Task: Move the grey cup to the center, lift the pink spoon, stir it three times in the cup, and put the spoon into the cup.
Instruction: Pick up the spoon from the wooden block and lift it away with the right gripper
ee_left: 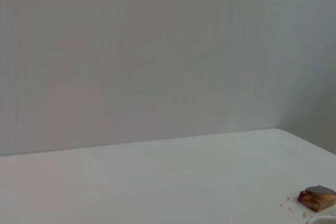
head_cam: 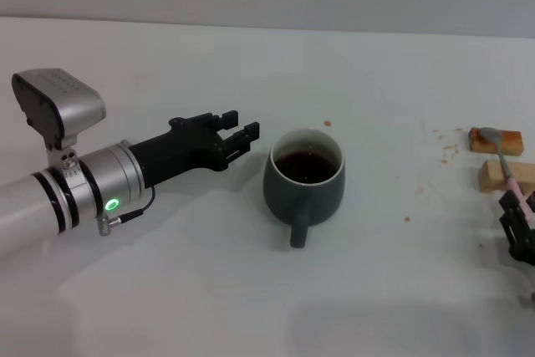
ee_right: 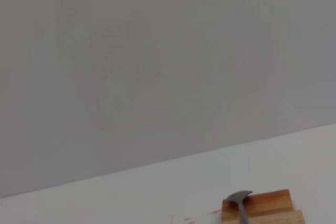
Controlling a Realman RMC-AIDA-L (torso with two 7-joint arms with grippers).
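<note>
The grey cup (head_cam: pixel 305 180) stands upright near the middle of the table (head_cam: pixel 167 290), filled with dark liquid, its handle pointed toward the robot. The left gripper (head_cam: pixel 241 141) is held just beside the cup's left flank, apart from it, its fingers spread and empty. A sideways brush from these fingers could tip or slop the liquid.

The pink spoon (head_cam: pixel 506 162) lies at the table's right edge across two wooden blocks (head_cam: pixel 497 140), its long axis running from far to near: metal bowl on the farther block, pink handle toward the robot. The right gripper (head_cam: pixel 520 221) is at the handle's near end; whether its fingers are parted cannot be told. A poor pinch could roll the slim spoon off the blocks.
</note>
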